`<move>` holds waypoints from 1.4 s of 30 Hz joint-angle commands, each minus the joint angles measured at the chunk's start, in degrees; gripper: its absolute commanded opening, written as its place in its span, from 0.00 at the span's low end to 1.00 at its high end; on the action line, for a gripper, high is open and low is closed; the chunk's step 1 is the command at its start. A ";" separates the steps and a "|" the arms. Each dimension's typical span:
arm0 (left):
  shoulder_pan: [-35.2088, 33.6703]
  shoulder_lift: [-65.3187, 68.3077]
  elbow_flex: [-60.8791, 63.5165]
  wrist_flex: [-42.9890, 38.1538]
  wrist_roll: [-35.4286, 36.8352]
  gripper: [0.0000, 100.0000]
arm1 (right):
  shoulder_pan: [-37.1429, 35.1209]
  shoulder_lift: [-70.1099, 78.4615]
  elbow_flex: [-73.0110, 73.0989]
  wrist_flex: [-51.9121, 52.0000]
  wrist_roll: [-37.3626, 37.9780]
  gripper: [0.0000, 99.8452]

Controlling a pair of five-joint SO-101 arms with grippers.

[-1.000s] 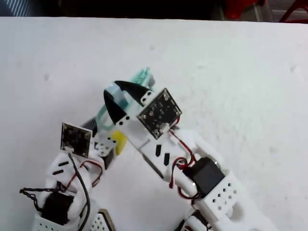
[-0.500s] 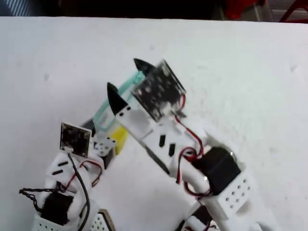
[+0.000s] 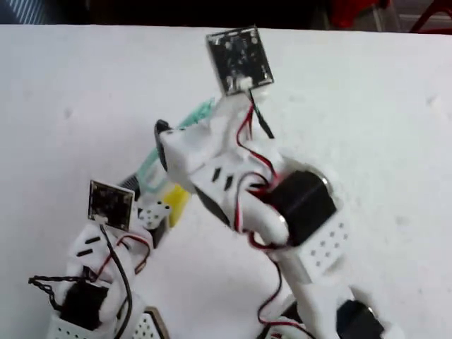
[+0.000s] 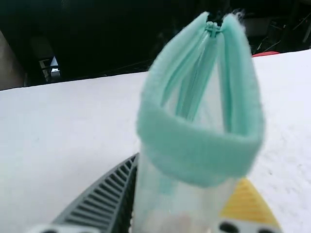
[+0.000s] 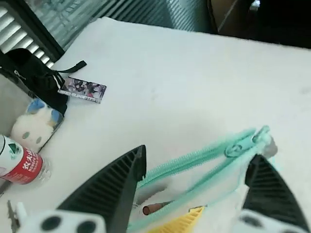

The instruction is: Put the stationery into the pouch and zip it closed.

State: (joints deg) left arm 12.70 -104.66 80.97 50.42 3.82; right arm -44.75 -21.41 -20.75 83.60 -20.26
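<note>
The mint-green pouch (image 4: 194, 150) stands with its mouth open, and my left gripper (image 4: 175, 213) is shut on its near end, grey finger (image 4: 102, 204) on one side and yellow finger (image 4: 245, 206) on the other. In the high view the pouch (image 3: 194, 116) lies at the table's middle, partly under the right arm (image 3: 212, 166). My right gripper (image 5: 198, 156) is open, its black fingers (image 5: 116, 184) straddling the zip. The zip pull (image 5: 262, 136) sits at the pouch's far end. A brown pencil tip (image 5: 150, 209) shows inside the mouth, beside a yellow piece (image 5: 187, 221).
The left arm (image 3: 106, 233) rests at the front left of the white table (image 3: 367, 113). Along the table's left edge in the right wrist view are a bottle (image 5: 19, 162), a plush toy (image 5: 36, 124) and a black bag (image 5: 34, 73).
The right arm has tipped forward over the pouch, its wrist camera swinging toward the table's far edge. The left arm and the pouch's near end have not moved.
</note>
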 commanded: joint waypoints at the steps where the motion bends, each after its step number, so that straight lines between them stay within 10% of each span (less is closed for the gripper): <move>1: 0.22 -0.13 -0.18 -1.14 -0.70 0.23 | -0.40 3.65 -5.54 3.56 -4.66 0.33; 18: 0.57 -0.13 -0.09 -1.14 -0.70 0.23 | -1.45 17.01 -6.86 4.44 -9.41 0.32; 24: 0.92 -0.13 -2.29 -0.44 -0.53 0.24 | -1.54 16.84 -10.99 7.25 -6.33 0.03; 34: 0.92 -0.13 -14.42 12.66 -6.68 0.26 | 6.55 16.66 -11.60 10.51 11.34 0.02; 42: 0.92 -0.22 -18.02 14.86 -3.60 0.16 | 20.09 16.57 -11.69 9.19 40.62 0.02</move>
State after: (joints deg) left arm 13.32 -104.84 65.93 65.54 -1.10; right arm -28.31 -3.38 -29.71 93.89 8.40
